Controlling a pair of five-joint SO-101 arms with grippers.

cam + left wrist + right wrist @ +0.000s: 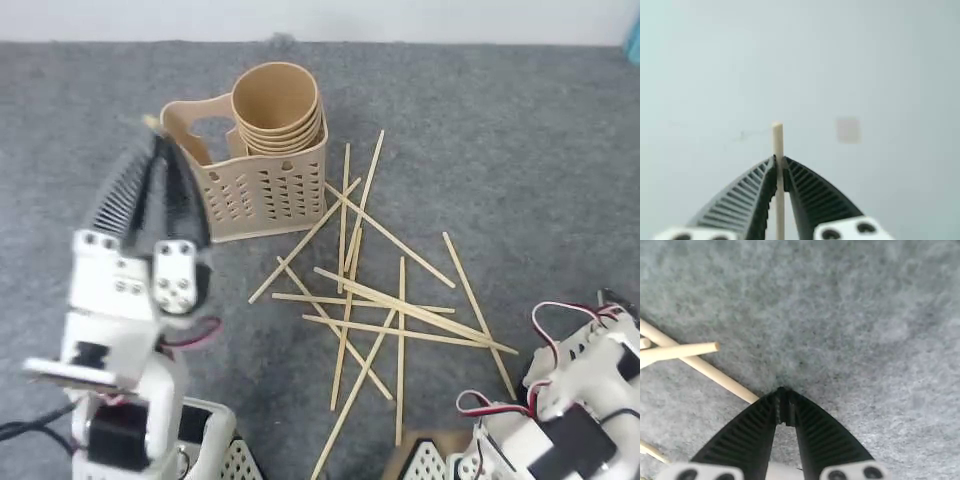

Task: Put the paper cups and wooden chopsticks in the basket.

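A tan perforated basket (262, 195) stands at the back of the grey mat, with a stack of brown paper cups (277, 105) nested in its right half. Several wooden chopsticks (385, 305) lie scattered on the mat to its right. My left gripper (155, 135) is raised at the left, just beside the basket's left handle, shut on a single chopstick (778, 170) that pokes out past its fingertips. My right gripper (784, 402) is shut and empty, low over the mat at the front right, beside the ends of a few chopsticks (692, 360).
The right arm's white body (560, 410) with red wires sits at the front right corner. The left arm's base (130, 400) fills the front left. Open mat stretches to the far right of the chopstick pile.
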